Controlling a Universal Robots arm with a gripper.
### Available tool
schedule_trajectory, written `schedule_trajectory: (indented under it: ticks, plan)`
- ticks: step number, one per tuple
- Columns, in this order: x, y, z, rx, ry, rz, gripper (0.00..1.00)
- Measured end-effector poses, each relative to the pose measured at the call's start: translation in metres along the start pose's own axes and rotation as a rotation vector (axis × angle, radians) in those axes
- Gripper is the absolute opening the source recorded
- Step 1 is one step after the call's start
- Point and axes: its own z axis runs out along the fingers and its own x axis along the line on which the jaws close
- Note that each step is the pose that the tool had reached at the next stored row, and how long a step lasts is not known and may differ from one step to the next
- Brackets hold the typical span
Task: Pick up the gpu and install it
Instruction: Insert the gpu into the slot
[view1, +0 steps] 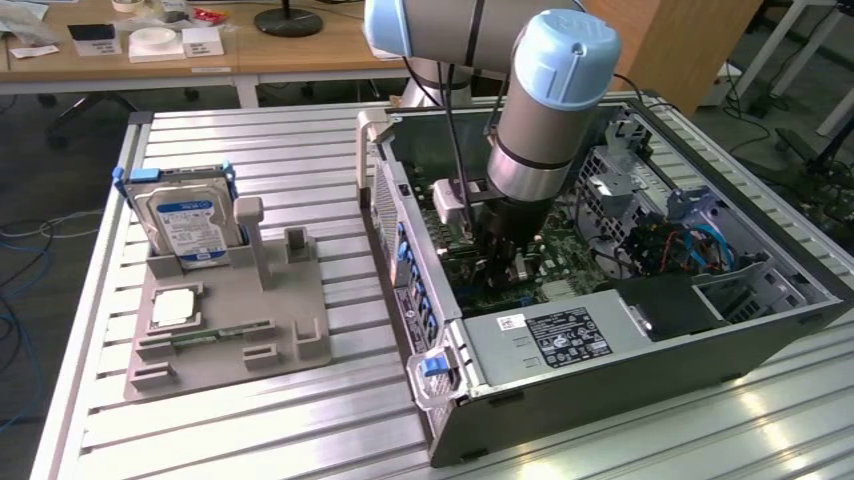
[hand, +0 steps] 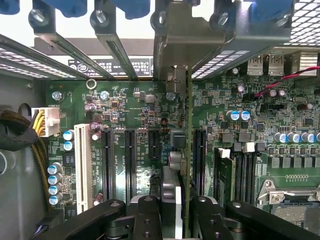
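In the wrist view the gpu (hand: 185, 145) stands edge-on between my fingers (hand: 146, 210), a thin brownish-green board. Its grey metal end (hand: 176, 45) reaches up to the case's rear slot frame. My gripper (hand: 172, 207) is shut on it, low over the green motherboard (hand: 135, 110), beside the long black slots (hand: 200, 160). Whether the card sits in a slot is hidden by the card itself. In the exterior view my gripper (view1: 505, 250) reaches down inside the open computer case (view1: 390, 190), with the gpu hardly visible.
On the exterior view's left, a grey holder (view1: 300, 335) carries a silver hard drive (view1: 187, 225), a processor chip (view1: 176, 305) and a green memory stick (view1: 200, 338). Inside the case are the power supply (view1: 561, 335), blue cables (view1: 701, 240) and slot covers (hand: 112, 47).
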Motion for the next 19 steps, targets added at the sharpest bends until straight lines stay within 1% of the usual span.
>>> schedule_trajectory:
  ticks: [6, 7, 8, 9, 10, 12, 14, 19]
  plan:
    - [0.000, 0.0000, -0.0001, -0.0001, 0.0007, 0.000, 0.28]
    - [0.000, 0.0000, 0.0006, 0.0008, -0.0011, 0.000, 0.29]
    - [0.000, 0.0000, 0.0008, 0.0009, -0.0010, 0.000, 0.29]
    - [0.000, 0.0000, 0.0007, 0.0010, -0.0009, 0.000, 0.35]
    - [0.000, 0.0000, -0.0002, 0.0004, 0.0008, 0.000, 0.35]
    - [0.000, 0.0000, -0.0009, 0.0014, 0.0005, 0.000, 0.35]
    - [0.000, 0.0000, -0.0049, 0.0039, 0.0005, 0.000, 0.35]
    - [-0.001, -0.0001, -0.0193, 0.0132, 0.0003, -0.001, 0.35]
